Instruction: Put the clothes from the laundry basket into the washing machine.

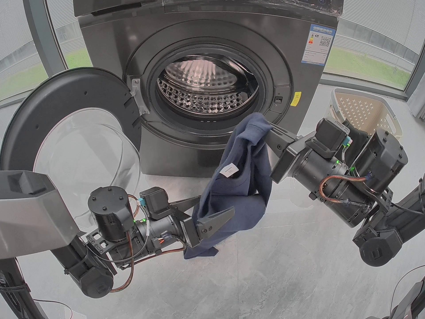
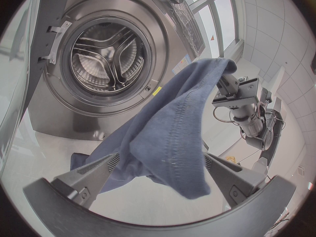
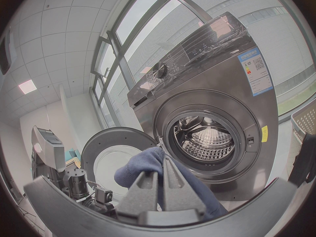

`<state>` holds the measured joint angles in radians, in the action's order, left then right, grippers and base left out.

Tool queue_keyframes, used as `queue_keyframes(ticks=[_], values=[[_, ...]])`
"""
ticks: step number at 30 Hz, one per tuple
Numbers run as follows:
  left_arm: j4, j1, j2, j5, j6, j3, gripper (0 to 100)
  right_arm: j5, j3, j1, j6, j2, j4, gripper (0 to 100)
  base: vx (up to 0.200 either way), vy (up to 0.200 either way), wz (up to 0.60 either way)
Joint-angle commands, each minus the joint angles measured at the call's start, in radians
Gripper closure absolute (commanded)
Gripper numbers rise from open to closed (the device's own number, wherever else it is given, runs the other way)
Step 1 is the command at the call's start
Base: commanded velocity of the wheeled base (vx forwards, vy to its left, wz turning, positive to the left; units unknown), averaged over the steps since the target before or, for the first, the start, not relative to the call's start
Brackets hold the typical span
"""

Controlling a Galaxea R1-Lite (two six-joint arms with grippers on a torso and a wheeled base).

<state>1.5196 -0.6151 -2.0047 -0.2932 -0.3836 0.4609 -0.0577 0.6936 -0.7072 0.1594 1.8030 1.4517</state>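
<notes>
A dark blue garment (image 1: 243, 178) hangs in front of the washing machine (image 1: 305, 89), just below its open, empty drum (image 1: 206, 85). My right gripper (image 1: 269, 131) is shut on the garment's top edge (image 3: 144, 162), beside the lower right of the drum opening. My left gripper (image 1: 208, 211) stands open lower down, its fingers (image 2: 95, 171) spread on either side of the hanging cloth (image 2: 164, 125). The garment's lowest corner hangs clear of the floor. The laundry basket (image 1: 367, 107) stands to the right of the machine, with a dark piece of clothing (image 3: 307, 158) draped over its rim.
The round machine door (image 1: 75, 125) is swung fully open to the left, close beside my left arm. Grey tiled floor (image 1: 287, 266) lies in front of the machine. Large windows stand behind it.
</notes>
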Motion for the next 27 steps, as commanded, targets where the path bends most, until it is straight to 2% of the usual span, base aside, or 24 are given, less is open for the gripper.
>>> queue_keyframes(ticks=[1, 15, 21, 22, 27], values=[[0.024, -0.008, -0.049, 0.000, 0.000, -0.011, 0, 0.006, 0.014, 0.002, 0.003, 0.010, 0.001, 100, 0.000, 0.000, 0.00], [0.027, -0.081, -0.065, 0.003, 0.000, -0.005, 0, 0.009, 0.032, 0.005, 0.009, 0.038, 0.003, 100, 0.000, 0.000, 0.00], [0.027, -0.080, -0.085, 0.052, 0.002, 0.047, 0, 0.019, 0.026, 0.003, 0.014, 0.036, 0.003, 100, 0.000, 0.000, 0.00], [0.027, -0.080, -0.085, 0.052, 0.002, 0.047, 100, 0.019, 0.026, 0.003, 0.014, 0.036, 0.003, 100, 0.000, 0.000, 0.00], [0.027, -0.077, -0.118, 0.057, 0.002, 0.076, 100, 0.019, 0.024, 0.003, 0.012, 0.033, 0.003, 100, 0.000, 0.000, 0.00]])
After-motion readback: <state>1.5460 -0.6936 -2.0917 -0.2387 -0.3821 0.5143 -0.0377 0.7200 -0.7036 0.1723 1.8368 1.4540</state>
